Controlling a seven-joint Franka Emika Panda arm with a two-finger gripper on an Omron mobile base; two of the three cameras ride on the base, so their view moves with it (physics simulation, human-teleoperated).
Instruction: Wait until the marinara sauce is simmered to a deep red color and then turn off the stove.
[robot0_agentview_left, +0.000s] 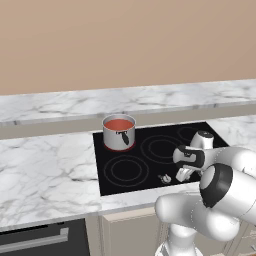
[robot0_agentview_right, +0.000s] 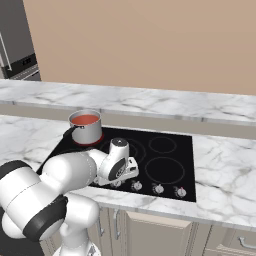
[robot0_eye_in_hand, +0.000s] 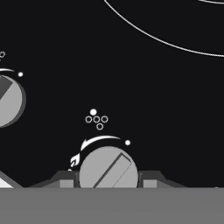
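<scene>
Gripper (robot0_eye_in_hand: 108, 181) low at stove (robot0_agentview_left: 150, 170) front edge, its fingertips (robot0_eye_in_hand: 65, 180) flanking a silver knob (robot0_eye_in_hand: 108, 169), apparently touching both sides. Neighbouring knob (robot0_eye_in_hand: 8, 101) just beside. Farther back, steel saucepan (robot0_agentview_left: 119, 134) on rear-left burner holds orange-red marinara sauce (robot0_agentview_left: 119, 124).

A white marble counter (robot0_agentview_left: 45, 170) carries the black stove (robot0_agentview_left: 150, 172), with a steel saucepan (robot0_agentview_left: 119, 134) on it.

Even, soft light all round, bright and sharp, no blur; faint shadows on the marble worktop (robot0_agentview_left: 45, 170), and no glare off the black stove (robot0_agentview_right: 165, 165)
</scene>
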